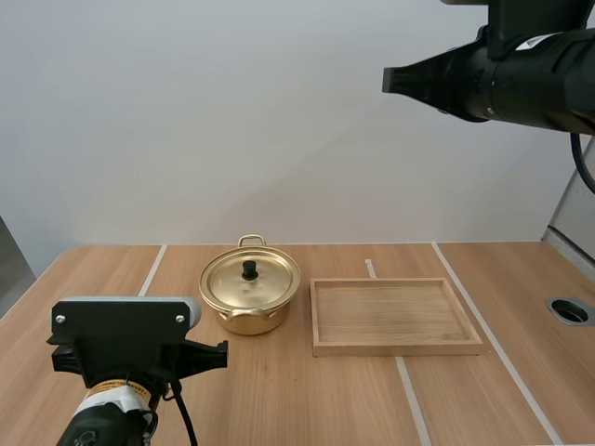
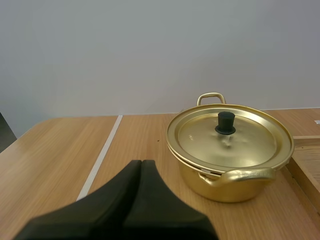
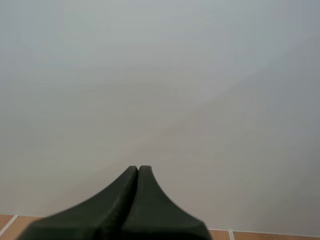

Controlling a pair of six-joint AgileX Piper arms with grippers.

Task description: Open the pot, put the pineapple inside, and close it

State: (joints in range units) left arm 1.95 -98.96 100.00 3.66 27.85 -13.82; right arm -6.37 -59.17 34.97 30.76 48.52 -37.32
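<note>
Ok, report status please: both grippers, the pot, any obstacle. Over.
Left gripper shut, low, facing the pot. Right gripper shut, up high. Lid on pot. Wooden tray beside pot, nothing in the way.

You have bright, even light here. Pale glare sits on the lid (image 2: 250,142) of the pot (image 2: 227,186), and the table (image 2: 60,150) just beside the pot carries only a faint shadow.

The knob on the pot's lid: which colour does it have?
The knob is black, seen best in the left wrist view.
</note>
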